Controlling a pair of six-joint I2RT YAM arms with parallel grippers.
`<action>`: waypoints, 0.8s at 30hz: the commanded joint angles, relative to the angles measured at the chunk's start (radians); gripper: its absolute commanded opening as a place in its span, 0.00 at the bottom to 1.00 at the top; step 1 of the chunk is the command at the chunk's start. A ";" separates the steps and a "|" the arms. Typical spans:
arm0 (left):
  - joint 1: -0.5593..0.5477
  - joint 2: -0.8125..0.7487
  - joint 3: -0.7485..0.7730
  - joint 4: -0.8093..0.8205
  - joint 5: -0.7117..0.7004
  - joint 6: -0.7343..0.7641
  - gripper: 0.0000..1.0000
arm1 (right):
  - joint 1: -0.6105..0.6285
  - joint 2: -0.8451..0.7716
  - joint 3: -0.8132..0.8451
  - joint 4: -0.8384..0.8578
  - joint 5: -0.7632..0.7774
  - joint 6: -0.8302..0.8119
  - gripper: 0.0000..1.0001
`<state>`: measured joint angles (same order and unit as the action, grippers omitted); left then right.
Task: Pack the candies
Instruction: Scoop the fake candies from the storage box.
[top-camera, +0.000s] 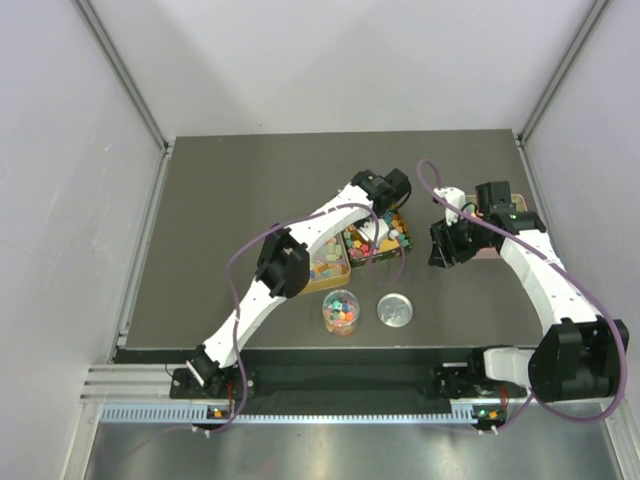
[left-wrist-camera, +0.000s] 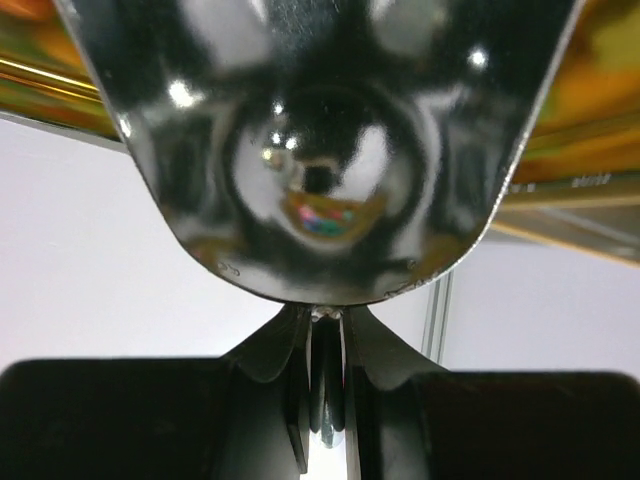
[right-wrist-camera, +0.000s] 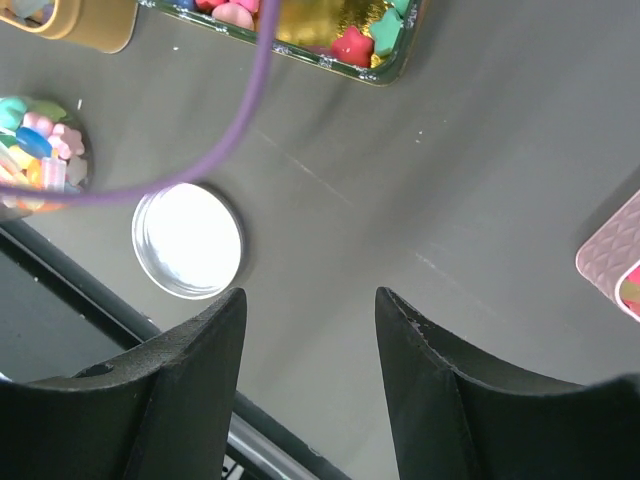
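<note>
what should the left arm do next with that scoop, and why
Probably lower the scoop into the candies in the gold tray. The left gripper is shut on it right above that tray, no load shows on it, and the jar stands open with its lid beside it.

Table (right-wrist-camera: 450, 180): dark, matt, faint scuff lines. Lid (right-wrist-camera: 188, 240) on it: silver metal, smooth, shiny. Tin (right-wrist-camera: 320, 25) beyond lid: glossy gold lining. Cup (top-camera: 341, 328) just left of lid: clear plastic; candies (right-wrist-camera: 35, 140) inside smooth w/ slight sheen. Pink box (right-wrist-camera: 612, 258) right of lid: quilted surface. Scoop (left-wrist-camera: 320, 150): mirror-polished metal. On right gripper (right-wrist-camera: 310, 293), fingers black matt plastic.
</note>
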<state>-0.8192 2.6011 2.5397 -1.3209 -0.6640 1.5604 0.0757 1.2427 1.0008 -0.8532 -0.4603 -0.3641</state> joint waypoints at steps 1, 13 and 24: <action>-0.029 -0.010 0.065 -0.141 0.133 -0.069 0.00 | 0.001 -0.032 0.002 0.026 -0.037 0.016 0.55; -0.044 -0.049 0.033 -0.055 0.306 -0.129 0.00 | -0.001 0.060 0.097 0.031 -0.023 0.031 0.55; 0.022 -0.058 0.041 0.077 0.549 -0.433 0.00 | -0.022 0.070 0.058 0.003 -0.087 0.040 0.55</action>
<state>-0.8288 2.6061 2.5656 -1.3094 -0.2520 1.2888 0.0635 1.3132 1.0554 -0.8490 -0.5011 -0.3283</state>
